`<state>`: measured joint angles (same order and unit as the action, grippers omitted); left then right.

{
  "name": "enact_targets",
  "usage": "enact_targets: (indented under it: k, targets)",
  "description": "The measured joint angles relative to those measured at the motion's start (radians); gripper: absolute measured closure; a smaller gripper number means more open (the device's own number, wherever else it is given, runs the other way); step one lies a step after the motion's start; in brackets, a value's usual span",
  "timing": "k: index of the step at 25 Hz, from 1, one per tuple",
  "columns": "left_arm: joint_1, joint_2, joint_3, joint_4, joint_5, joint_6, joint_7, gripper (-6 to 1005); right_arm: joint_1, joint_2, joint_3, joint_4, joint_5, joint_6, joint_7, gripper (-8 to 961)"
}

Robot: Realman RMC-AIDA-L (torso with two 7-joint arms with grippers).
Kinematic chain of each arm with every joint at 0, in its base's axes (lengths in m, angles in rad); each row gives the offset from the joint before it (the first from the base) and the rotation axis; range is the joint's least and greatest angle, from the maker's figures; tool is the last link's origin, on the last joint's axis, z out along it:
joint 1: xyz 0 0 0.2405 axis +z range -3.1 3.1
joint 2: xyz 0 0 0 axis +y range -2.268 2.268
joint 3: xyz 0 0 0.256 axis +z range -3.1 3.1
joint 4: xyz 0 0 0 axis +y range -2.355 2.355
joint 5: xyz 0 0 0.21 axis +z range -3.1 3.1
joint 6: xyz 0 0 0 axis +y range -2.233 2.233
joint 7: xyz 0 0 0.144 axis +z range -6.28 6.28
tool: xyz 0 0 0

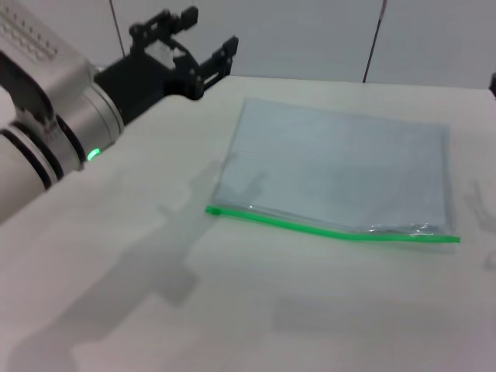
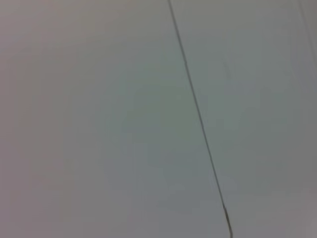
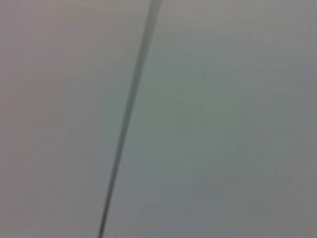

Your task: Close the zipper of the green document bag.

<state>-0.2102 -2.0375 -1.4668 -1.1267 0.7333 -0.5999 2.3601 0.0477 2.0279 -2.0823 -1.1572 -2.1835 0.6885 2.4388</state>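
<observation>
The green document bag (image 1: 341,167) lies flat on the white table (image 1: 232,310), a translucent pale blue-grey pouch. Its zipper (image 1: 333,229), a bright green strip, runs along the long edge nearest me, from the left corner to the right corner. The strip looks a little thicker at its left end; I cannot make out the slider for sure. My left gripper (image 1: 203,39) is open and hangs above the table's far left, well clear of the bag's far left corner. My right gripper is out of view. Both wrist views show only a pale wall.
A wall of pale panels with a dark seam (image 1: 373,39) stands behind the table. The same kind of seam crosses the left wrist view (image 2: 198,119) and the right wrist view (image 3: 126,124). My left arm casts a shadow (image 1: 147,271) on the table.
</observation>
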Motion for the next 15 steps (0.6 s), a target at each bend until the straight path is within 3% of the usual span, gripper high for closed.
enact_targets:
  k: [3,4,8,15]
  targets:
    - [-0.011,-0.001,0.038,0.057,-0.102,-0.004,0.086,318,0.055,-0.001,-0.050,0.135,-0.001,0.116,0.121,73]
    - [-0.025,-0.003,0.065,0.102,-0.175,-0.005,0.133,318,0.102,0.002,-0.072,0.228,0.007,0.144,0.161,73]
    - [-0.049,-0.004,0.099,0.157,-0.279,-0.005,0.186,320,0.177,0.008,-0.126,0.354,0.055,0.196,0.226,75]
    - [-0.098,-0.003,0.121,0.226,-0.324,-0.012,0.217,324,0.292,0.008,-0.270,0.510,0.199,0.292,0.311,76]
